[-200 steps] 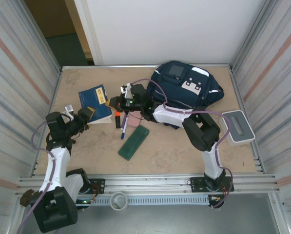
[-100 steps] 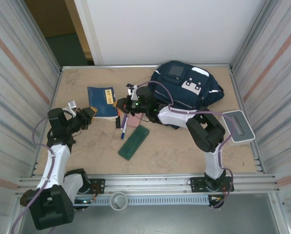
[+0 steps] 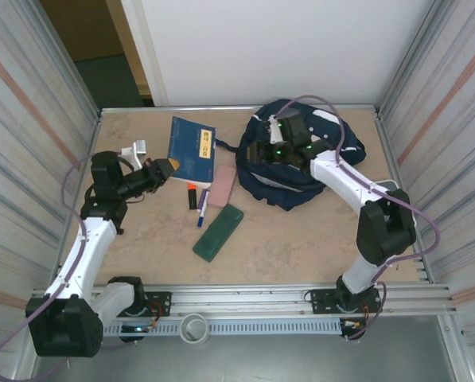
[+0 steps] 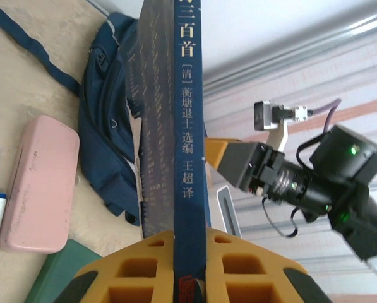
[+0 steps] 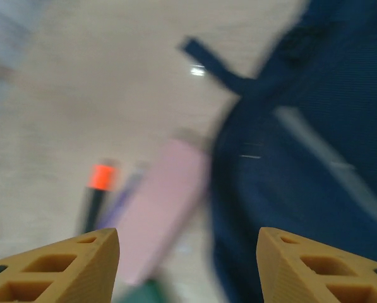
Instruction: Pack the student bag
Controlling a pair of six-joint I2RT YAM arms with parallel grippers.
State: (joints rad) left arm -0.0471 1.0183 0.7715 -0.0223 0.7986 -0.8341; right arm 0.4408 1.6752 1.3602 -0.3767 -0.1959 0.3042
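At eleven o'clock the left gripper [image 3: 162,169] clamps the blue book [image 3: 191,146] by one end, likely to carry it to the student bag [image 3: 342,143] at one o'clock, where the right gripper [image 3: 257,151] hovers, jaws apart and empty, probably to spread its mouth.

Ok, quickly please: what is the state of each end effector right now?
Left end effector: closed, holding the blue book at its spine.
Right end effector: open, holding nothing.

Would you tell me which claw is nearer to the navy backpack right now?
Right. The right claw hangs open over the backpack's left edge; the left claw is off to its left, shut on the blue book.
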